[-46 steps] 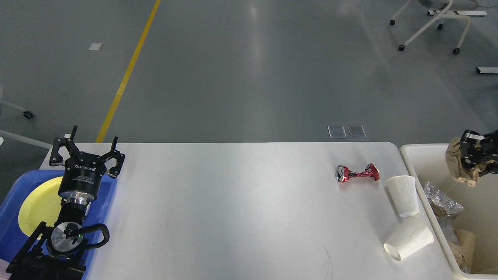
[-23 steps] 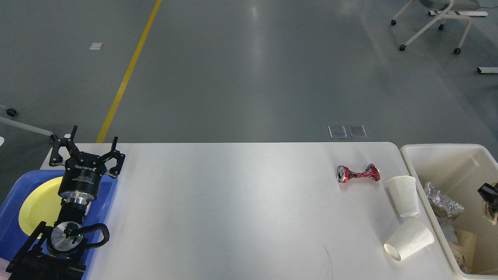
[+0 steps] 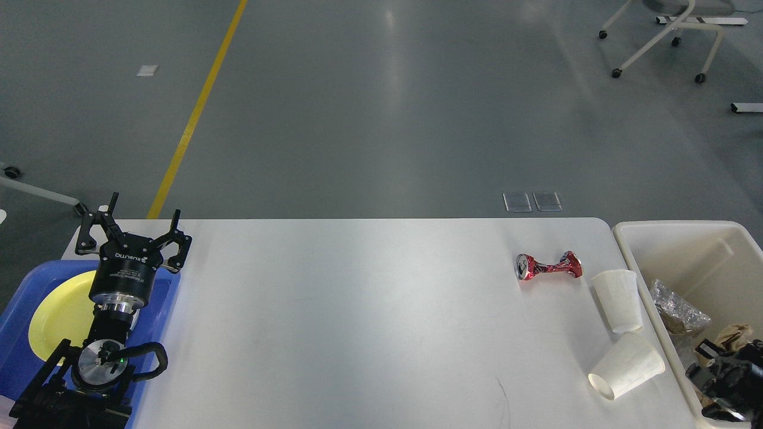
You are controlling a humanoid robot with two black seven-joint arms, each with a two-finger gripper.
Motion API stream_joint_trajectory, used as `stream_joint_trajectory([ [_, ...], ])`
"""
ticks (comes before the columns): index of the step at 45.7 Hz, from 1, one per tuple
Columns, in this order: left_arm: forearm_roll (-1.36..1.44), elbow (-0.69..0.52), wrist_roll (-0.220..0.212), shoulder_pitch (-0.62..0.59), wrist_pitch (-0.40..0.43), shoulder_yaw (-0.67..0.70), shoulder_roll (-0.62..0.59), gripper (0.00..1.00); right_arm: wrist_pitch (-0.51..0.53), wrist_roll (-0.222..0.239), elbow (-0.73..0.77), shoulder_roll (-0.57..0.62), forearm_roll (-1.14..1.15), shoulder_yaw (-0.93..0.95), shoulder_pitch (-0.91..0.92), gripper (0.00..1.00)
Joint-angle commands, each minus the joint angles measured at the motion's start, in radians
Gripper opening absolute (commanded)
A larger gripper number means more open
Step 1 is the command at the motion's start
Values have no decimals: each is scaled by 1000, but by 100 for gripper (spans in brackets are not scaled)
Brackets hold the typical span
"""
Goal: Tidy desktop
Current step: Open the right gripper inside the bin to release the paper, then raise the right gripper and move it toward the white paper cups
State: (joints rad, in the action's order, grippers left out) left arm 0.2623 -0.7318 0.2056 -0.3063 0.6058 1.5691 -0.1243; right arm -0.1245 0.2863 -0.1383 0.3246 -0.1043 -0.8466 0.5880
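Black metal fingers of the left gripper (image 3: 130,229) stand spread apart with nothing between them, raised at about nine o'clock in the view, over the far left corner of the desktop (image 3: 357,310). Beneath that arm, at eight o'clock, a blue tray (image 3: 162,310) holds a yellow plate (image 3: 56,316), partly hidden by the wrist. The right gripper (image 3: 724,372) shows at four o'clock, low inside the cream bin (image 3: 661,235); it is dark and close against brown crumpled paper (image 3: 734,335), and I cannot tell whether its fingers are apart or together. Also in the bin, just beyond the gripper toward three o'clock, lies a lump of crinkled silver foil (image 3: 673,301). The bin stands just beside the right edge of the desktop, which fills the lower middle of the view as a wide white surface with rounded corners. On it, near its right edge at about three o'clock, lies a crushed red can (image 3: 547,266) on its side. Just to the right of the can a white paper cup (image 3: 620,298) lies with its open end toward the far edge, and nearer, at four o'clock, a second paper cup (image 3: 626,374) lies tipped over with its mouth toward the lower left. Beyond the desktop, at eleven o'clock, a yellow line (image 3: 194,113) runs across the grey floor.
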Motion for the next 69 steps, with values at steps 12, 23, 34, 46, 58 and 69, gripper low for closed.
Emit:
stream_joint_trajectory([
  [12, 0, 0, 0, 0, -1, 0, 0, 96, -135, 1, -7, -21, 0, -2, 6, 100],
  [23, 0, 0, 0, 0, -1, 0, 0, 96, -130, 1, -18, -16, 17, 0, 21, 100],
  [34, 0, 0, 0, 0, -1, 0, 0, 96, -47, 7, -37, 8, 20, -8, 96, 100],
  [46, 0, 0, 0, 1, -1, 0, 0, 96, 120, 11, -335, 149, 240, -17, 412, 100],
  [58, 0, 0, 0, 0, -1, -1, 0, 96, 429, 25, -541, 166, 428, -29, 768, 100],
  [69, 0, 0, 0, 0, 0, -1, 0, 96, 658, 25, -787, 114, 428, -141, 1162, 100],
])
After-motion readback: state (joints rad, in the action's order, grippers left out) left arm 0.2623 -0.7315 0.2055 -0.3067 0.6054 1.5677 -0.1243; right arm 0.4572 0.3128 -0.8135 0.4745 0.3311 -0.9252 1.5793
